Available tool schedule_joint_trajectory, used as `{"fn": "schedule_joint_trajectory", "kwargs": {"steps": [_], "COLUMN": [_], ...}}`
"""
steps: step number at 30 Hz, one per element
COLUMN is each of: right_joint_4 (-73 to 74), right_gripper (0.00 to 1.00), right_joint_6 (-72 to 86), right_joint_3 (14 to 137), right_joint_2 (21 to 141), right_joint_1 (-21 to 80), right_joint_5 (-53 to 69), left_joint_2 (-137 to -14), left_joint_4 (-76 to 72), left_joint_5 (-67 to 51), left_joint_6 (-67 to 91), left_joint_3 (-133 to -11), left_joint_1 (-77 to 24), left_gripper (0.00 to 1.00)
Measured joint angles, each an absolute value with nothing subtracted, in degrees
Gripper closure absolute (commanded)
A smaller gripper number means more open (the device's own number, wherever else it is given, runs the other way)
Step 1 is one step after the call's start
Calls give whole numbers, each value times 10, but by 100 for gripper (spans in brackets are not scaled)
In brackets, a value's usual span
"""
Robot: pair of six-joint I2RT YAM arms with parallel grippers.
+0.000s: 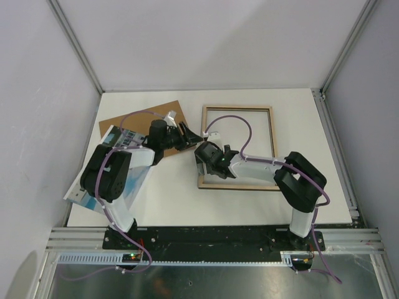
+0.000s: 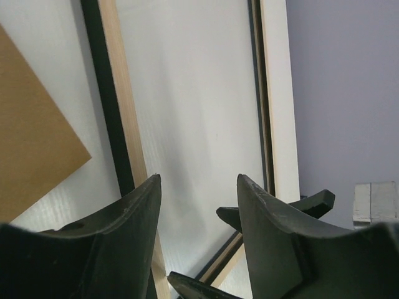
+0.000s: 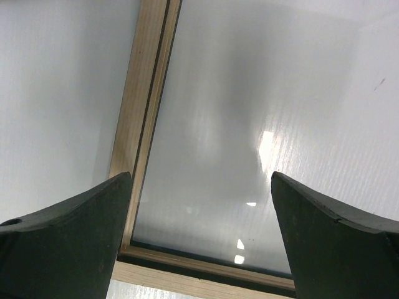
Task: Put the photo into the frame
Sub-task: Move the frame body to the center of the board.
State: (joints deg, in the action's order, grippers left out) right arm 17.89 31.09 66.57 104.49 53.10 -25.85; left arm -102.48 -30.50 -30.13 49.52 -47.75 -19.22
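The frame point(image 1: 237, 108) lies back up on the white table, its light wood rails around clear glazing. The photo point(image 1: 136, 179) lies flat at the left, mostly hidden under my left arm. My left gripper point(image 1: 192, 134) is open and empty, just left of the frame's left rail. In the left wrist view my left gripper point(image 2: 198, 180) looks across the frame's wood rail point(image 2: 121, 112). My right gripper point(image 1: 206, 153) is open and empty over the frame's near left corner. In the right wrist view my right gripper point(image 3: 201, 177) straddles that corner of the frame point(image 3: 146, 93).
A plain brown backing board point(image 1: 140, 118) lies at the back left, partly under the left arm, and shows in the left wrist view point(image 2: 31, 137). The right gripper's fingers point(image 2: 312, 202) cross the left wrist view. Grey walls enclose the table on three sides.
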Motion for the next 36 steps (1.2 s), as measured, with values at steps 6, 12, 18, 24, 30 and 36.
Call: {"fn": "schedule_joint_trajectory", "kwargs": {"steps": [6, 12, 18, 24, 30, 36], "right_joint_4": [174, 171, 198, 229, 260, 283], "right_gripper": [2, 2, 2, 2, 2, 3], "right_joint_6": [310, 309, 309, 309, 306, 299], "right_joint_3": [666, 666, 666, 658, 605, 570], "right_joint_2": [1045, 1021, 878, 744, 665, 632], "right_joint_1": [527, 509, 427, 305, 219, 188], "right_joint_5": [-243, -211, -199, -196, -162, -129], "left_joint_2": [-986, -975, -975, -981, -1013, -1045], "left_joint_4": [-258, -202, -128, -70, -12, 39], "left_joint_5": [-270, -246, -203, -135, -55, 18], "left_joint_6": [482, 454, 412, 373, 349, 334], "left_joint_3": [-468, -470, -502, -554, -596, -628], "left_joint_1": [-183, -181, -198, -256, -303, -332], "left_gripper": [41, 43, 47, 54, 58, 59]}}
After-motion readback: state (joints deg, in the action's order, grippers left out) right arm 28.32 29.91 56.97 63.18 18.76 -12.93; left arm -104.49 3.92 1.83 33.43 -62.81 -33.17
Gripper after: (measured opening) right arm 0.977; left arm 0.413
